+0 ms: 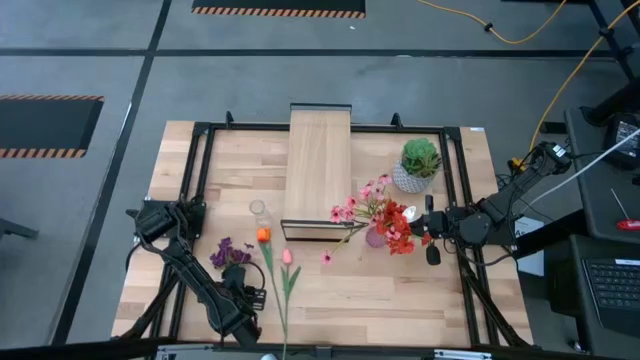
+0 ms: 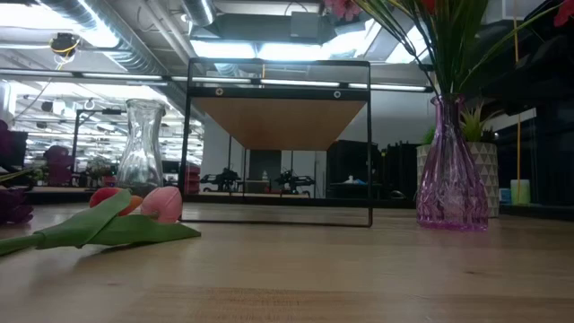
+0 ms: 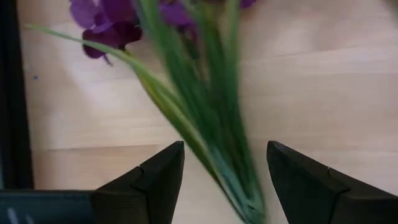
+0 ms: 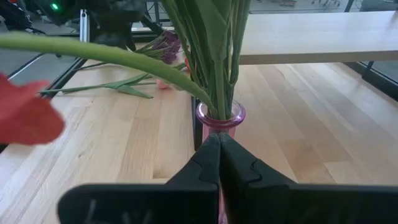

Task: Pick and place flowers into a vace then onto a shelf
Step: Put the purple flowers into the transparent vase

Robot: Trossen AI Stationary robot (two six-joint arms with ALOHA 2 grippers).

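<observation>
My left gripper (image 3: 225, 171) is open low over the table's near left. Its fingers stand either side of the green stems (image 3: 214, 134) of the purple flower (image 1: 230, 253), without touching them. An orange tulip (image 1: 263, 235) and a pink tulip (image 1: 287, 256) lie flat beside it. The purple glass vase (image 1: 376, 237) stands on the table and holds pink blossoms (image 1: 368, 200) and red blooms (image 1: 398, 228). My right gripper (image 4: 219, 138) is shut, level with the vase on its right side. The shelf (image 1: 318, 170) stands at the far middle. My right gripper has its shut fingertips (image 4: 214, 152) just short of the vase at about rim height, coming level from the table's right.
An empty clear glass vase (image 1: 258, 208) stands left of the shelf's near end. A round green plant in a white pot (image 1: 418, 165) sits behind the right gripper. A black frame (image 1: 200, 160) runs around the tabletop.
</observation>
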